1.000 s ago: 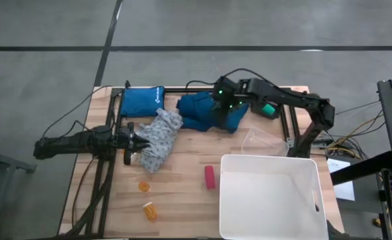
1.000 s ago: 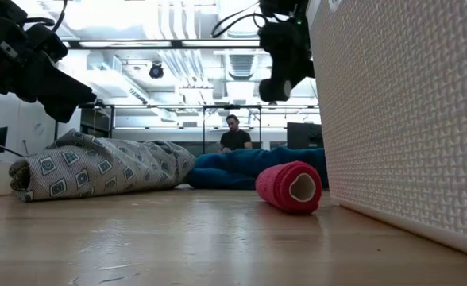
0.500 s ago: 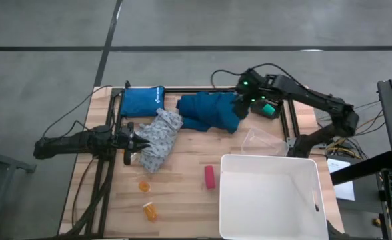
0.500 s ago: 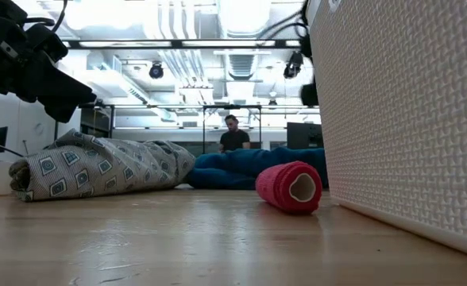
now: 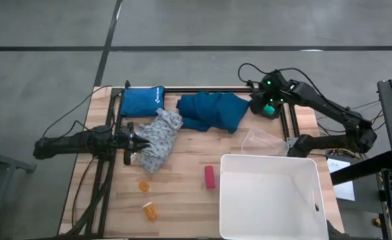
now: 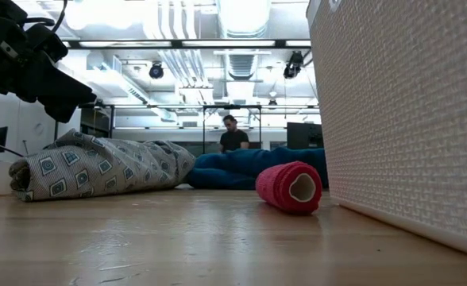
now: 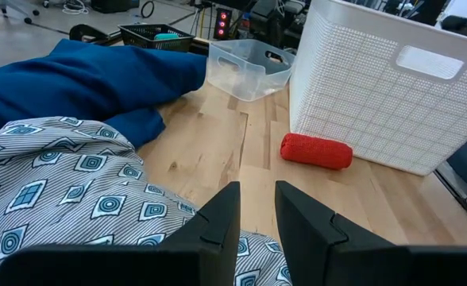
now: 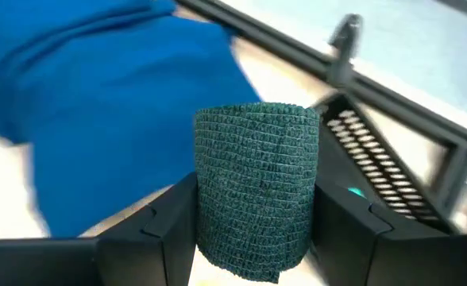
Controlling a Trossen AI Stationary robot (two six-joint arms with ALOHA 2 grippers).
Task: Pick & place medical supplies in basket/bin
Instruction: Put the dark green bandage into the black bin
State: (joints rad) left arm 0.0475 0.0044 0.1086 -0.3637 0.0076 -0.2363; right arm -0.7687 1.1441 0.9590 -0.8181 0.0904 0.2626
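Right tool (image 5: 265,105), clamping a green roll (image 8: 256,187), has swung clear of the teal garment (image 5: 213,111); left tool (image 7: 256,208) stays slightly open, empty.

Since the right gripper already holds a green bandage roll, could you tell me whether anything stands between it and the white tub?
Nothing visible blocks the way. The right gripper, shut on the green bandage roll, is at the table's far right corner. Between it and the white tub only a small clear plastic container sits low on the table; carried above it, the roll should pass.
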